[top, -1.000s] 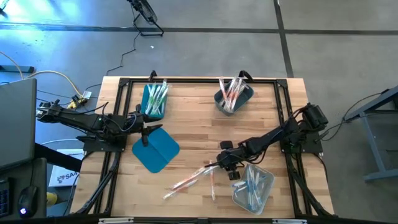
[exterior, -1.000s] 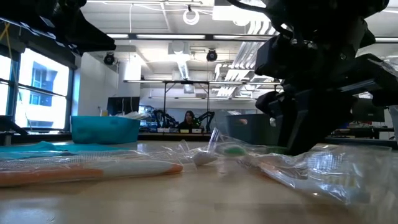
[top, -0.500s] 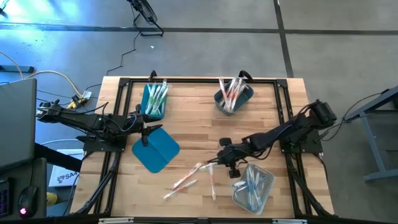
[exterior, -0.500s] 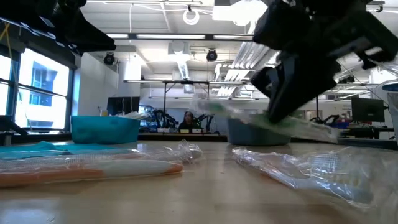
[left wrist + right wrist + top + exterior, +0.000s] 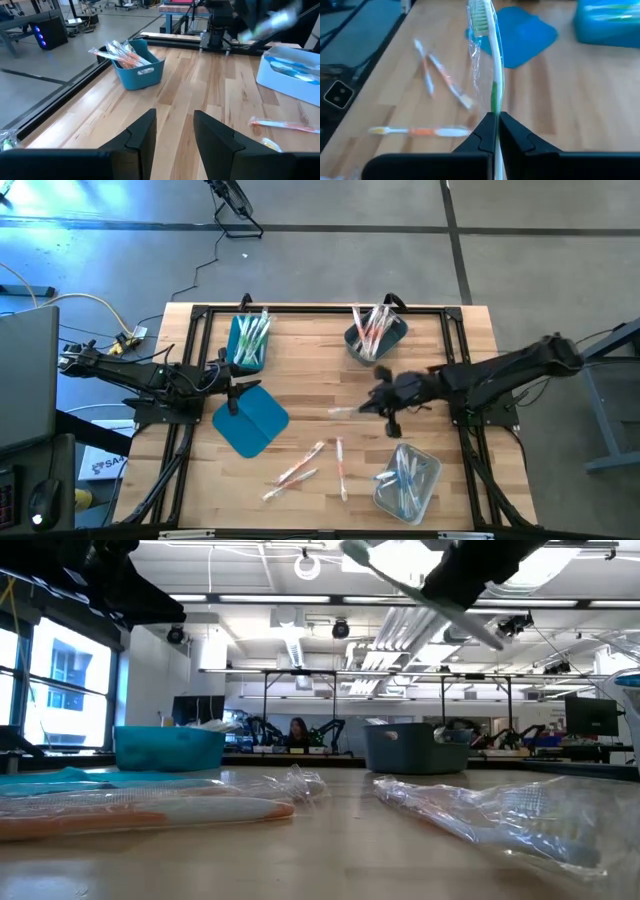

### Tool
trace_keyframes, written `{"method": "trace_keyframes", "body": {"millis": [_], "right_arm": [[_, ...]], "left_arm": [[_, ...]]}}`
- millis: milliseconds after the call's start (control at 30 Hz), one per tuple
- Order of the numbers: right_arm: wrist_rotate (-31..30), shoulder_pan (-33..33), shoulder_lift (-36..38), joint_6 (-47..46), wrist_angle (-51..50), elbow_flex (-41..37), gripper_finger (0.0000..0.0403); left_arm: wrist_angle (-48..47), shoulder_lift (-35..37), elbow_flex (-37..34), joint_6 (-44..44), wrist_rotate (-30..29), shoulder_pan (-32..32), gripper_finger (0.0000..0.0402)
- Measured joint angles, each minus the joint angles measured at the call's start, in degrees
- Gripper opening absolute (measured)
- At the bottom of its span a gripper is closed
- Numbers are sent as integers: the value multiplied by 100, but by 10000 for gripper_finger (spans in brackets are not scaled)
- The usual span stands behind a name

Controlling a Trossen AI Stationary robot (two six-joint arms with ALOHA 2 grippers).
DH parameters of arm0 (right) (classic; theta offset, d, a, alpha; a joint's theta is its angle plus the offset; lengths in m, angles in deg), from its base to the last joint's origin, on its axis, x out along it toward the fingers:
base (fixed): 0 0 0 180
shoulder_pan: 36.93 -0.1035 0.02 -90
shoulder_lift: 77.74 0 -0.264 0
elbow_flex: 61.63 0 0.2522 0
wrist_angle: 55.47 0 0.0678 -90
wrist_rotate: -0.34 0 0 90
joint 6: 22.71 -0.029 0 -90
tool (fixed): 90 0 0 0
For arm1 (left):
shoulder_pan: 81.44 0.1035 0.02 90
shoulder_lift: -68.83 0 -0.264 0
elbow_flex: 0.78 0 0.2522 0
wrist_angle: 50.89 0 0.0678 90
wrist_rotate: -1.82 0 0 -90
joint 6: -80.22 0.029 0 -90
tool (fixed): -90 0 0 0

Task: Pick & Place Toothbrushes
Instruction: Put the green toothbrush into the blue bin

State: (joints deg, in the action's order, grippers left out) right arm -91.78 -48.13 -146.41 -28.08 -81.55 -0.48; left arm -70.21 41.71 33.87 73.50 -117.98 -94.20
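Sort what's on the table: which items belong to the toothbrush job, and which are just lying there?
Job:
- green toothbrush held by right gripper
- three loose toothbrushes
- teal bin, grey bin, clear bin, all holding brushes

Lying about:
- flat teal lid, by the idle left gripper

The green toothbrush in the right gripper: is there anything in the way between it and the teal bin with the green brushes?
Nothing visible blocks it. The right gripper holds the green toothbrush above bare wood; the teal bin lies across open table. The teal lid sits flat, off to the side.

bare table centre (image 5: 310, 385), bins (image 5: 376, 337) along far edge
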Motion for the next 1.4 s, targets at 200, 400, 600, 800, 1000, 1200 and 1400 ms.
{"method": "trace_keyframes", "body": {"millis": [200, 400, 600, 800, 1000, 1200, 1400], "right_arm": [[-34, 467, 828, 57, -511, -70, 4], [409, 1208, 1118, 68, -311, -613, 4], [1551, 2159, 902, -21, 2373, -1694, 4], [1646, 2595, 204, -225, 4217, -2130, 3], [1586, 2474, -890, -384, 5945, -2120, 3], [1661, 2383, -1822, -344, 7468, -2120, 3], [1745, 2381, -2365, -374, 8230, -2120, 3]], "left_arm": [[-20, -2, 0, 0, 0, 0, 127], [197, -67, 0, -99, -157, 2, 127], [536, -228, 0, 202, -352, 4, 127], [626, -369, 2, -15, -379, 4, 127], [583, -551, 2, 90, -481, 4, 127], [543, -545, 2, 88, -509, 4, 127], [565, -540, 2, 43, -566, 4, 127]]}}
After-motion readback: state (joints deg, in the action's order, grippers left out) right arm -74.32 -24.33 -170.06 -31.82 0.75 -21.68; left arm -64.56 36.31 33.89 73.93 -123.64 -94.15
